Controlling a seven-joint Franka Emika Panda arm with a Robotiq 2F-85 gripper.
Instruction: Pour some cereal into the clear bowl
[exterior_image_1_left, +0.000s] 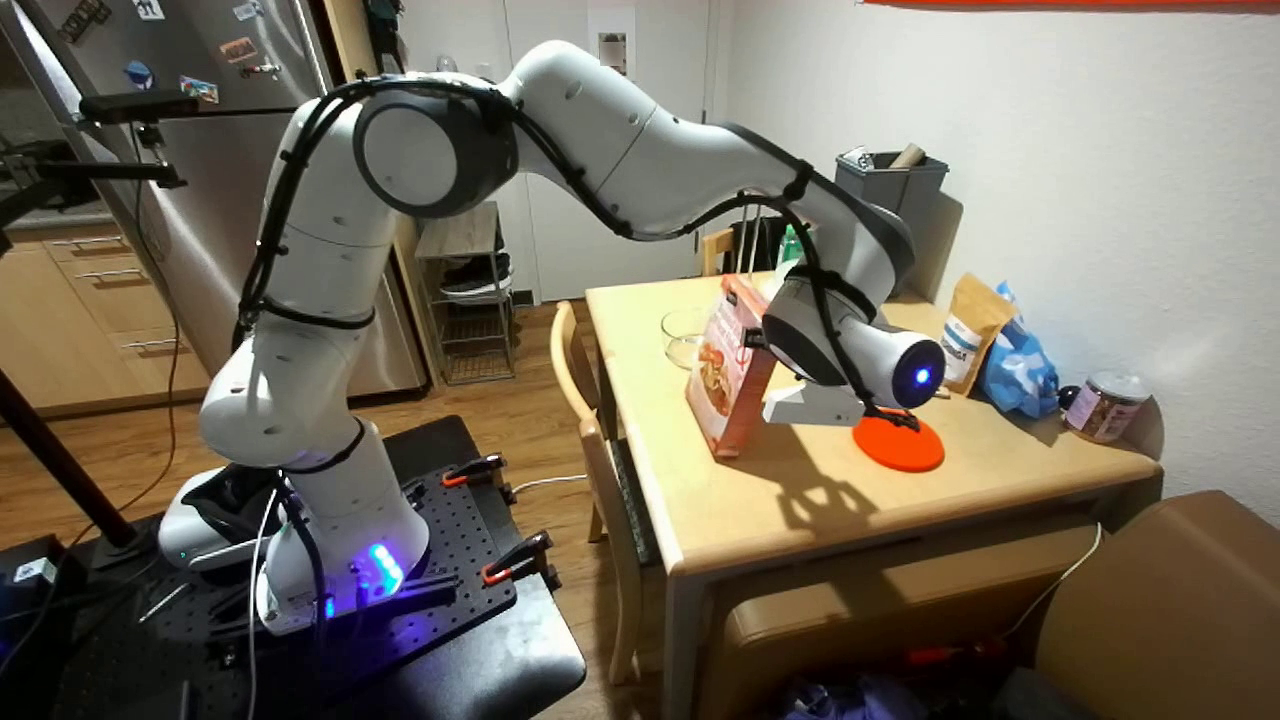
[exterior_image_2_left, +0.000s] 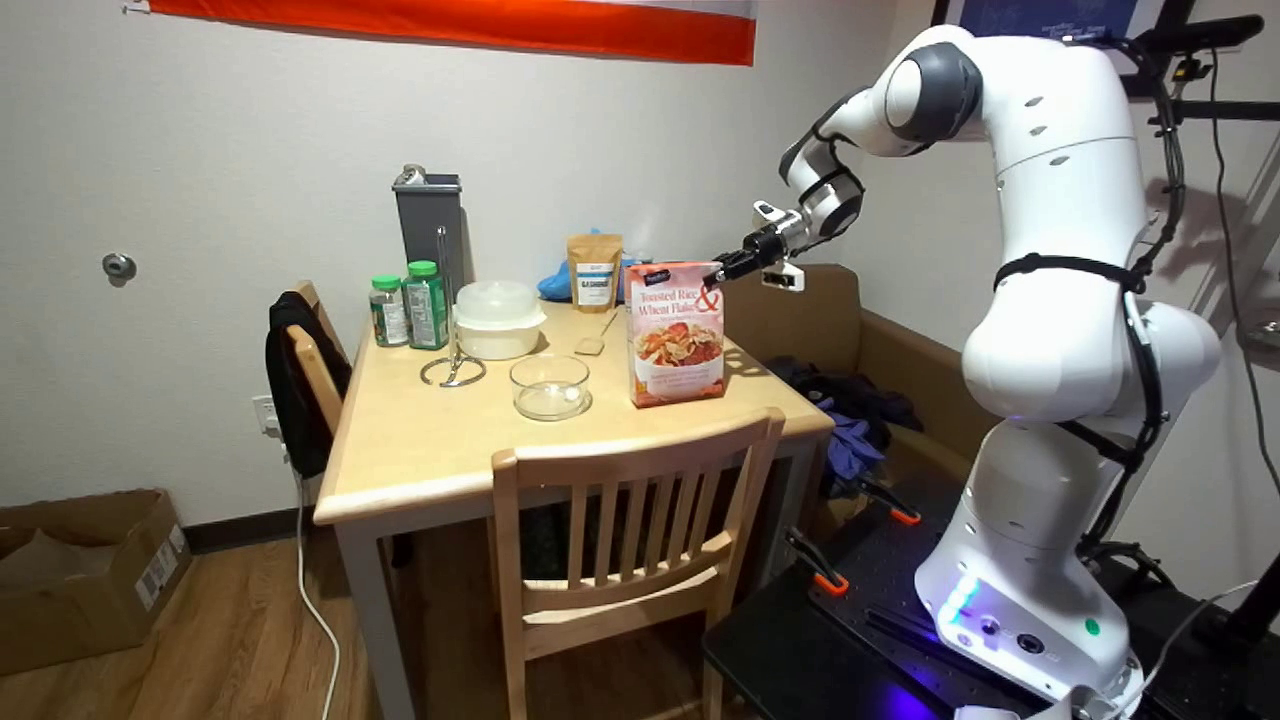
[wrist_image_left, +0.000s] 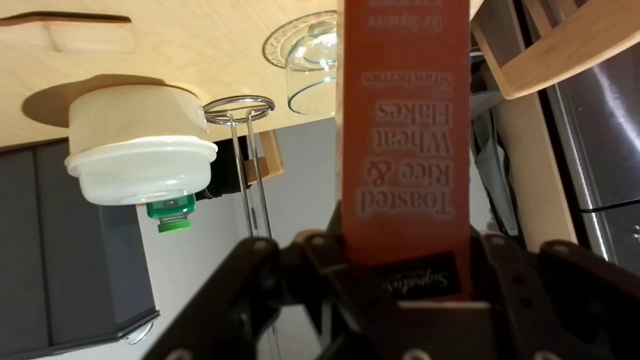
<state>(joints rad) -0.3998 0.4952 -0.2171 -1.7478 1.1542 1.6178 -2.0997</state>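
Claw (exterior_image_2_left: 715, 271): pinching the cereal box (exterior_image_2_left: 677, 340) through its thickness, near a top corner.
Cereal box: upright on the tabletop (exterior_image_2_left: 430, 440), mostly below the claw; gripped off-centre, it may pivot, so the pinch should be snug without crushing the card.
Box top (exterior_image_1_left: 742, 290): beside the claw, too poorly seen to tell whether it is open.
Clear bowl (exterior_image_2_left: 550, 390): ahead of the claw, past the box and lower; best lift well above its rim before crossing.
Far corner (exterior_image_2_left: 634, 274): tip it slowly down, away from the claw, over the bowl.
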